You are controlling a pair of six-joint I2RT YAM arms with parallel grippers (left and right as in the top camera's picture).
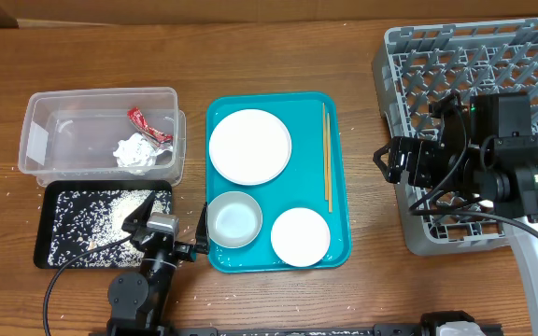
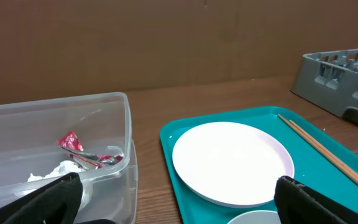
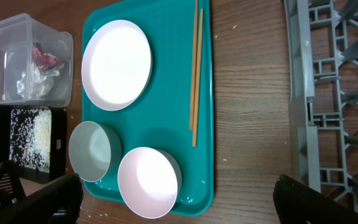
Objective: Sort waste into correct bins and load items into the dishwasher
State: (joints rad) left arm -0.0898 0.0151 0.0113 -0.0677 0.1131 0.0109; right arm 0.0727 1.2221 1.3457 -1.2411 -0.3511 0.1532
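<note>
The clear tub (image 1: 40,140) holds the red wrapper (image 1: 148,123) and the white tissue wad (image 1: 135,152). The black tray (image 1: 49,247) holds rice grains (image 1: 101,219). On the teal tray (image 1: 339,233) lie a large white plate (image 1: 249,147), a greyish bowl (image 1: 234,219), a smaller white bowl (image 1: 300,236) and chopsticks (image 1: 326,154). The grey dish rack (image 1: 456,65) stands at the right. My left gripper (image 1: 169,224) is open and empty between the black tray and the teal tray. My right gripper (image 1: 395,161) is open and empty at the rack's left edge, raised above the table.
The left wrist view shows the tub (image 2: 114,121), wrapper (image 2: 71,143), plate (image 2: 232,162) and chopsticks (image 2: 325,152). The right wrist view shows both bowls (image 3: 91,150) (image 3: 149,182), stray grains on the teal tray (image 3: 204,155) and the rack (image 3: 334,93).
</note>
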